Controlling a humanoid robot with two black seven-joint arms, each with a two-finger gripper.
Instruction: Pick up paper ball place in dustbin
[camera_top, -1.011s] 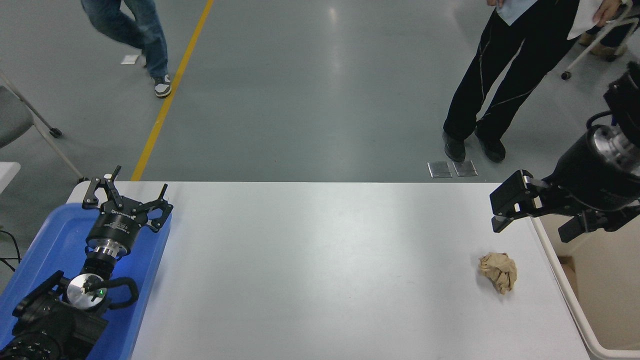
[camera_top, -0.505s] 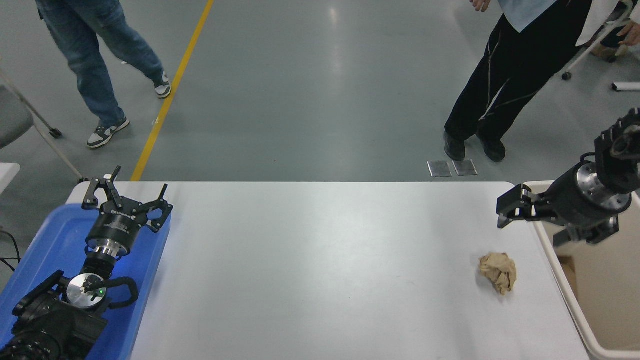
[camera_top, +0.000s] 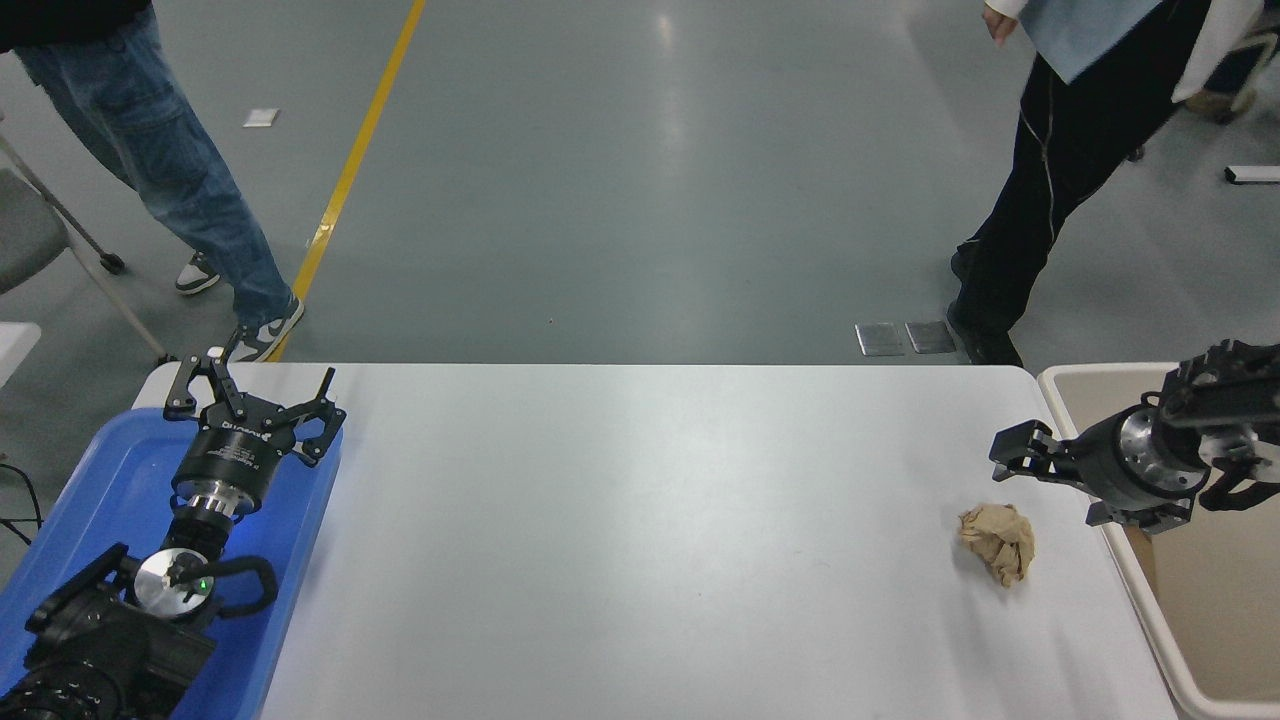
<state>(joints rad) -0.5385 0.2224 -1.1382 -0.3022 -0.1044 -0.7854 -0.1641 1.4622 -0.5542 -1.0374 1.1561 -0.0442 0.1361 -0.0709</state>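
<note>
Two black arms are reaching over a white counter (camera_top: 620, 520) that is standing on a glossy grey floor (camera_top: 640, 180) crossed by a yellow line (camera_top: 350, 180). At the counter's near left corner a blue tray (camera_top: 70, 520) is lying under the parked left arm, whose left pincer (camera_top: 252, 395) is resting with its fingers splayed apart above the tray's far end. Off the counter's right edge, a cream dustbin (camera_top: 1150, 600) is sitting with its thick rim just beside the counter.

Coming in across the dustbin from the right, the right arm is pointing its pincer nearly straight down. Its right pincer (camera_top: 1030, 460) is hovering over the counter close to the right edge; its fingers are spread wide, and nothing is showing between them.

Just nearer than that pincer, the paper ball (camera_top: 998, 541) is lying on the counter near the right edge, apart from the pincer. It is showing as a tan, wrinkled, lumpy wad.

Beyond the far edge, one person in blue jeans (camera_top: 170, 170) is stepping at the left, and another in black trousers (camera_top: 1050, 200) is standing at the right.
</note>
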